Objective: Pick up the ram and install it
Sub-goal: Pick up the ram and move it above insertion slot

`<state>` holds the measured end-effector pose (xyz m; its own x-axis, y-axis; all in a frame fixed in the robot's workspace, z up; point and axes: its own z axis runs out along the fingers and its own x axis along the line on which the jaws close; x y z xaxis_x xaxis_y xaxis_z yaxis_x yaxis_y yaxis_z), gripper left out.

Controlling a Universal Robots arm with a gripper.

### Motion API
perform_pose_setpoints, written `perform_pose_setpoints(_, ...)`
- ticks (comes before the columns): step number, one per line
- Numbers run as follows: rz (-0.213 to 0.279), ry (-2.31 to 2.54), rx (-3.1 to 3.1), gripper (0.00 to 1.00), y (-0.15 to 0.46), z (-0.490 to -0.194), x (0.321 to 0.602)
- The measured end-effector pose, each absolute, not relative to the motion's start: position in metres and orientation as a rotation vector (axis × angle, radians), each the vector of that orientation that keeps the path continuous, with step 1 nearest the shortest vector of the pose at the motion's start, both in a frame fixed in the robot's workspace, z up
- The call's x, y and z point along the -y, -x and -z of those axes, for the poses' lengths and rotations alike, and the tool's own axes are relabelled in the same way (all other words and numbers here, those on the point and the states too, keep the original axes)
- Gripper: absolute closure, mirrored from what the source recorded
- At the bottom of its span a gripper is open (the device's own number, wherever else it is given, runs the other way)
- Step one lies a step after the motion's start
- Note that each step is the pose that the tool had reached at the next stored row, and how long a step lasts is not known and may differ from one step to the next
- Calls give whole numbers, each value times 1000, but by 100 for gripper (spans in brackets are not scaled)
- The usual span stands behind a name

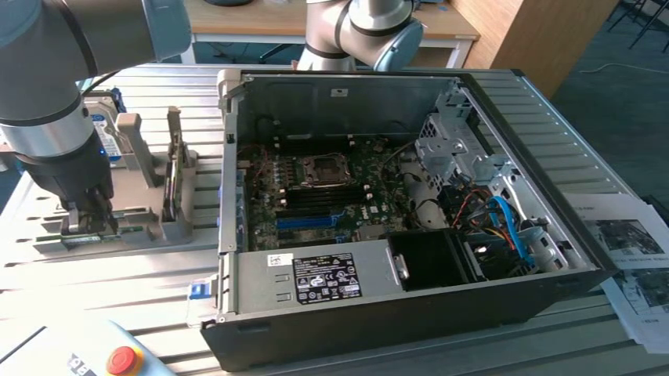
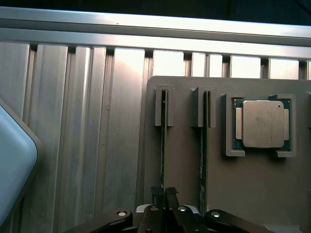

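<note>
The ram (image 2: 163,138) is a thin stick standing on edge in one slot of a grey holder block (image 2: 184,165). My gripper (image 2: 164,191) straddles that stick, its two dark fingers drawn close together against the stick's sides. A second stick (image 2: 203,145) stands in the neighbouring slot. In the exterior view the gripper (image 1: 89,225) points down onto the holder (image 1: 146,229) at that view's left, beside the open computer case (image 1: 502,305). The motherboard's dark memory slots (image 1: 309,222) lie inside the case.
A processor chip (image 2: 262,124) sits in a recess of the same holder. A hard drive (image 1: 102,133) stands in a rack behind the gripper. A red stop button (image 1: 124,360) is at the front, and papers (image 1: 627,235) lie at the exterior view's right.
</note>
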<state>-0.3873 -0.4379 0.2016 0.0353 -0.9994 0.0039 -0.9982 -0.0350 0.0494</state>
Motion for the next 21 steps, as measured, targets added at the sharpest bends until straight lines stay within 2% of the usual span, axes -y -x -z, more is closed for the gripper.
perform_pose_setpoints(21, 49, -2232, 2155, 85, 387, -202, 439)
